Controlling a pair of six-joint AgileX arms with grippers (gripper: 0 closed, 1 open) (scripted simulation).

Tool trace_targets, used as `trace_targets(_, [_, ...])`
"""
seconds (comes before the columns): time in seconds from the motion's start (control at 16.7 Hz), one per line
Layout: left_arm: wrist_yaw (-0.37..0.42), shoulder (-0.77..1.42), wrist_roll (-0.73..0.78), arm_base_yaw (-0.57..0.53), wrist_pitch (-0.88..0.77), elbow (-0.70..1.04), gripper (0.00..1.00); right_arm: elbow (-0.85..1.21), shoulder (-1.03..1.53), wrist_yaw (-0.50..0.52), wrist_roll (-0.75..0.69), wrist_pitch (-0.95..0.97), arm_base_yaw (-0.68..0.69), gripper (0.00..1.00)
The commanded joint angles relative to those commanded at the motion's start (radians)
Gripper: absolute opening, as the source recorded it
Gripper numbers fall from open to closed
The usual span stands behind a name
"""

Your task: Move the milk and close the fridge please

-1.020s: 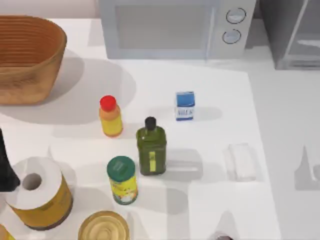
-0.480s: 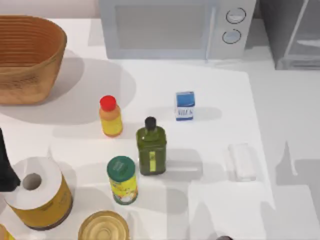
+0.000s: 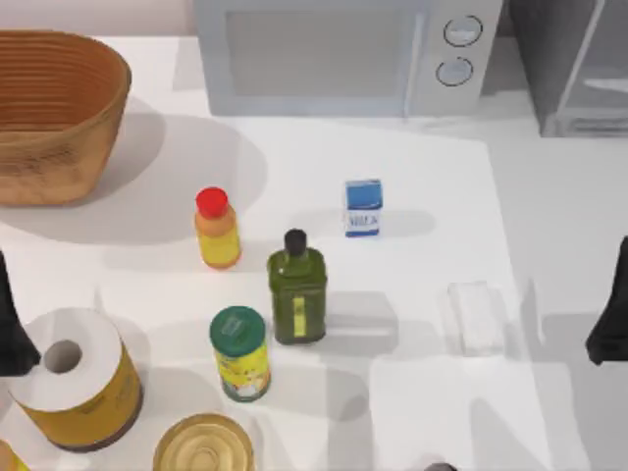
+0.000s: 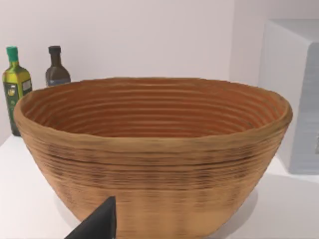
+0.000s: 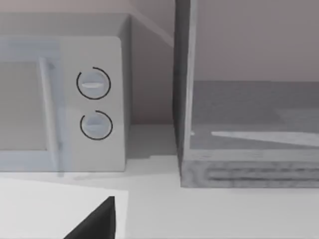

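Now: right gripper [image 3: 610,324] sits at the table's right edge, 3 o'clock of the clear box [image 3: 475,316]; finger state cannot be told. Left gripper [image 3: 12,324] parked at left edge. Milk [image 3: 362,207] upright (mid-table), 1 o'clock of the green bottle [image 3: 297,296]. Fridge [image 3: 574,64] far right, behind.

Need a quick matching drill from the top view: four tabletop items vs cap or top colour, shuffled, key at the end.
Items:
1. milk
2. green bottle
3. orange bottle
4. yellow can

Top colours:
A. black
B. green
C. blue
D. red

Pairs: 1-C, 2-A, 3-D, 4-B
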Motion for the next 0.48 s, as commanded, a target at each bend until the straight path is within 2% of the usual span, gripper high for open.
trace_targets(0.24, [0.000,0.000,0.000,0.000,0.000,0.000,1.00,0.005,0.148,0.175,0.004,0.143,0.187,1.00])
trace_targets(0.48, [0.000,0.000,0.000,0.000,0.000,0.000,1.00,0.009,0.193,0.221,0.008,0.190,0.241,1.00])
